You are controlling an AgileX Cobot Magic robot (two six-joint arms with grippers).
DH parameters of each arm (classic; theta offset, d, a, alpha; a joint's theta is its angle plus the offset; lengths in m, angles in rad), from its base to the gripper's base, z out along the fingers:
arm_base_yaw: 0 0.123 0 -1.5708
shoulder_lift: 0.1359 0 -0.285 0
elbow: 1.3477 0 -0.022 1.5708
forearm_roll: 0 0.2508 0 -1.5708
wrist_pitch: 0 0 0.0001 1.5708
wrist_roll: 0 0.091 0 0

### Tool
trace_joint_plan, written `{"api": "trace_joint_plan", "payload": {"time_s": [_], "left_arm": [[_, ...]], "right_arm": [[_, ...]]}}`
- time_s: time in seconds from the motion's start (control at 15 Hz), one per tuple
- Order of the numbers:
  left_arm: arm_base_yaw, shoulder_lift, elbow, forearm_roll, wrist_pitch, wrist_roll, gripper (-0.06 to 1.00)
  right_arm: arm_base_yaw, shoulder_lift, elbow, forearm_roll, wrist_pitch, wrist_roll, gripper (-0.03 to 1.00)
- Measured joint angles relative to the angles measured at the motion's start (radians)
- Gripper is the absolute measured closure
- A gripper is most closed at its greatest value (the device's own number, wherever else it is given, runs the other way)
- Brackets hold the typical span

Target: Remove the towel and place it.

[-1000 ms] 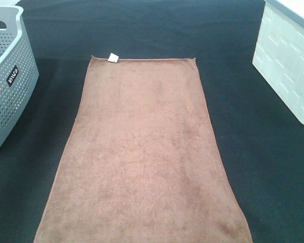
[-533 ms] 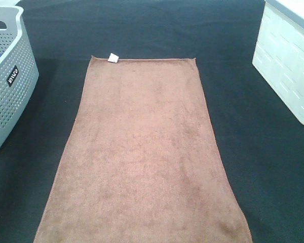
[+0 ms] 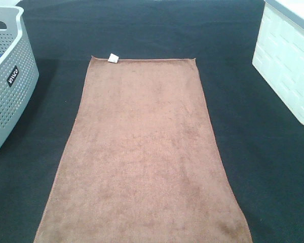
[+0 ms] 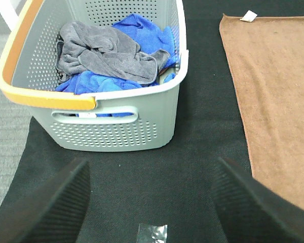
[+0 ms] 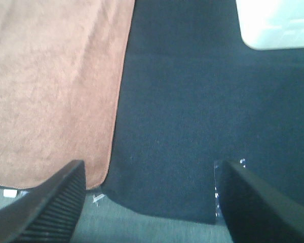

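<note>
The reddish-brown towel (image 3: 144, 152) lies flat and spread out lengthwise on the black table cloth (image 3: 253, 152), a small white tag (image 3: 113, 58) at its far left corner. Neither arm shows in the high view. In the left wrist view my left gripper (image 4: 151, 202) is open above the black cloth, the towel (image 4: 273, 91) off to one side and apart from it. In the right wrist view my right gripper (image 5: 149, 202) is open over the cloth's near edge, beside the towel's near corner (image 5: 99, 177), nothing between its fingers.
A grey perforated basket (image 3: 10, 76) stands at the left; the left wrist view shows it (image 4: 116, 131) holding grey and blue cloths (image 4: 111, 55). A white box (image 3: 289, 61) stands at the right. A bit of clear tape (image 4: 152, 234) lies on the cloth.
</note>
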Motion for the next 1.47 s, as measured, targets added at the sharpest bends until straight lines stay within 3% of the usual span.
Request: {"api": "trace_joint_plan", "payload": {"time_s": [0.47, 1.27, 1.4, 1.47], "left_arm": [[0.000, -0.387, 0.255, -0.005, 0.016, 0.004, 0.29], [0.000, -0.409, 0.290, -0.081, 0.014, 0.079, 0.29], [0.000, -0.409, 0.290, -0.081, 0.014, 0.079, 0.22], [0.009, -0.409, 0.290, -0.081, 0.014, 0.079, 0.05]], "right_arm": [[0.000, -0.369, 0.225, 0.000, -0.050, -0.021, 0.26], [0.000, -0.436, 0.261, 0.011, -0.123, -0.098, 0.25], [0.000, -0.436, 0.261, 0.010, -0.124, -0.099, 0.13], [0.000, -0.436, 0.261, 0.008, -0.124, -0.098, 0.06]]}}
